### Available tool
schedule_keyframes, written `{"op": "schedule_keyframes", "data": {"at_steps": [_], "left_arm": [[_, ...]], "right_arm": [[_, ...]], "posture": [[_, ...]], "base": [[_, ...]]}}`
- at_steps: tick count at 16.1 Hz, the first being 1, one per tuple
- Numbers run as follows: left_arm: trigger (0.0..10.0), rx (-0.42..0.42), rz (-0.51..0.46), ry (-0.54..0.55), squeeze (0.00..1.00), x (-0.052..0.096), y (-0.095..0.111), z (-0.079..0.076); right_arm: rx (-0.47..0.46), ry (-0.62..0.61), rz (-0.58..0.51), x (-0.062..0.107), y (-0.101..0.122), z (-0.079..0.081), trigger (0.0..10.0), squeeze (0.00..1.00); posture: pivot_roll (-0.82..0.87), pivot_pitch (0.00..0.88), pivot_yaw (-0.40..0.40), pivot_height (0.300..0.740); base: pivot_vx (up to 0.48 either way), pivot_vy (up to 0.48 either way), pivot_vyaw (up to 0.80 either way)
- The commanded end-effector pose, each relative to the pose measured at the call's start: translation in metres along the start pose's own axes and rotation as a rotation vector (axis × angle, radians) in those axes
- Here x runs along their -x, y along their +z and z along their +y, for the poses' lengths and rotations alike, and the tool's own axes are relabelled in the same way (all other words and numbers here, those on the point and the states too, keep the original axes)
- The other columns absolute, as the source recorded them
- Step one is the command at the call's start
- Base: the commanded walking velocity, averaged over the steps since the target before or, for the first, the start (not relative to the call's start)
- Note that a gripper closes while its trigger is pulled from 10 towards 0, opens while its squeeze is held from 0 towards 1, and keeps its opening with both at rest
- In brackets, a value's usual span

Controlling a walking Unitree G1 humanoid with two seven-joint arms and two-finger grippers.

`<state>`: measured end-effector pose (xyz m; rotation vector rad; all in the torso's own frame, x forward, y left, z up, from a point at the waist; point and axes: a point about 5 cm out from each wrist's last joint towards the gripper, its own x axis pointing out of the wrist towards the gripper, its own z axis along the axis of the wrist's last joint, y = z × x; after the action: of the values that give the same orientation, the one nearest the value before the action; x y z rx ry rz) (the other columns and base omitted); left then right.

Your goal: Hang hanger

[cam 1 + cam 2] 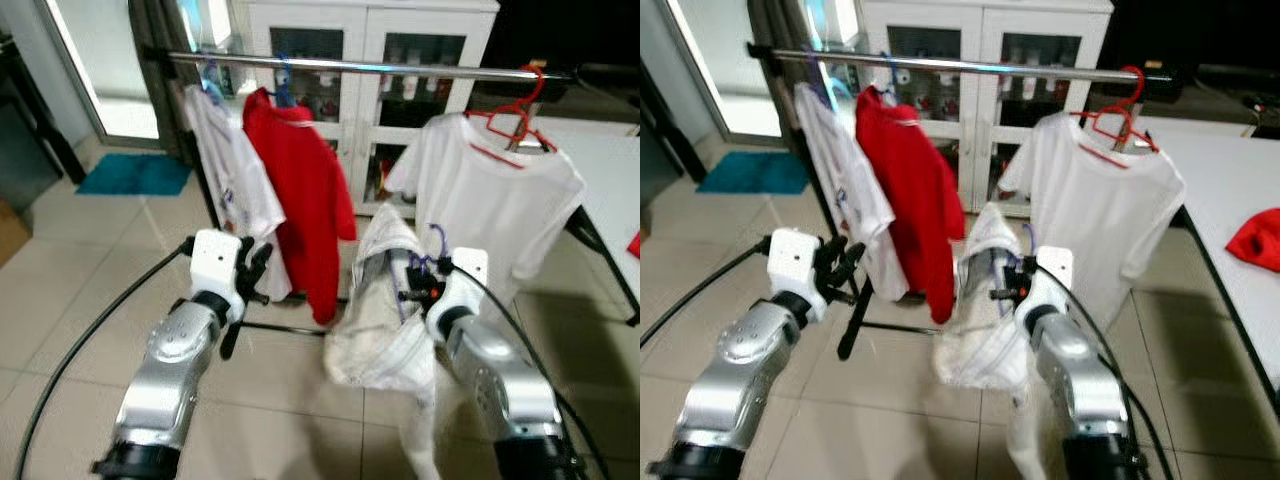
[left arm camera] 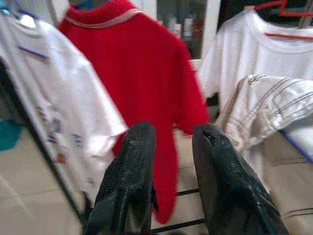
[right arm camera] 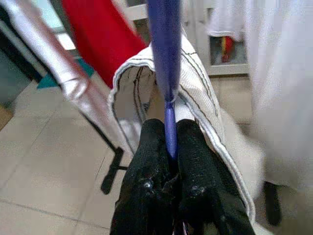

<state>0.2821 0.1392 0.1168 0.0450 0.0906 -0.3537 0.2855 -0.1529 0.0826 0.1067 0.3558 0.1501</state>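
The right end effector [image 3: 168, 147] is clamped on the purple hanger [image 3: 165, 58], which carries white trousers [image 1: 385, 300] and sits well below the rail [image 1: 400, 67]. The left end effector [image 2: 173, 161] waits beside it, fingers apart and empty. Carrying looks underway; next, I'd say, lift the hook over the bare rail between the red shirt [image 1: 300, 190] and white tee [image 1: 500, 200].
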Motion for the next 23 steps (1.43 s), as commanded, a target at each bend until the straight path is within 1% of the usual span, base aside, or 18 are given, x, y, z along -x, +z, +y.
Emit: {"op": "schedule_keyframes", "data": {"at_steps": [1,3,4,13,16,17,18,22,23], "left_arm": [[10.0,-0.009,-0.01,-0.01,0.0,0.0,0.003,-0.001],[10.0,-0.01,-0.011,-0.013,0.0,0.0,0.003,-0.001],[10.0,-0.01,-0.01,-0.016,0.0,0.0,0.003,-0.001],[10.0,-0.013,-0.014,-0.028,0.0,-0.001,0.003,-0.001],[10.0,0.012,-0.028,-0.015,0.0,-0.002,0.005,0.001],[10.0,0.041,-0.04,-0.001,0.0,-0.001,0.007,0.004],[10.0,0.051,-0.045,0.008,0.0,-0.001,0.008,0.007],[10.0,0.041,-0.069,0.085,0.0,0.003,0.011,0.023],[10.0,0.042,-0.069,0.084,0.0,0.003,0.011,0.022]], "right_arm": [[-0.02,0.003,-0.05,0.0,0.013,0.0,10.0,0.0],[-0.018,-0.007,-0.046,0.001,0.012,-0.002,10.0,0.0],[-0.006,-0.023,-0.047,0.002,0.011,-0.005,10.0,0.0],[-0.008,-0.032,-0.052,0.002,0.01,-0.005,10.0,0.0],[0.001,-0.015,-0.061,0.001,0.013,-0.004,10.0,0.0],[0.006,0.0,-0.069,0.001,0.015,-0.002,10.0,0.0],[0.009,0.008,-0.073,0.0,0.016,-0.001,10.0,0.0],[0.0,-0.017,-0.109,-0.002,0.023,-0.004,10.0,0.0],[0.002,-0.018,-0.11,-0.002,0.024,-0.005,10.0,0.0]], "posture": [[0.02,0.026,0.008,0.74],[0.02,0.021,0.01,0.74],[0.02,0.018,0.011,0.74],[0.02,0.001,0.021,0.74],[0.02,0.007,0.018,0.74],[0.02,0.007,0.018,0.74],[0.02,0.007,0.018,0.74],[0.02,0.007,0.007,0.74],[0.02,0.007,0.005,0.74]], "base": [[0.356,0.0,-0.76],[0.356,0.0,-0.77],[0.356,0.0,0.0],[0.362,0.0,0.0],[0.364,0.0,0.0],[0.368,0.0,0.0],[0.364,0.0,0.0],[0.364,0.0,0.0],[0.364,0.0,0.0]]}}
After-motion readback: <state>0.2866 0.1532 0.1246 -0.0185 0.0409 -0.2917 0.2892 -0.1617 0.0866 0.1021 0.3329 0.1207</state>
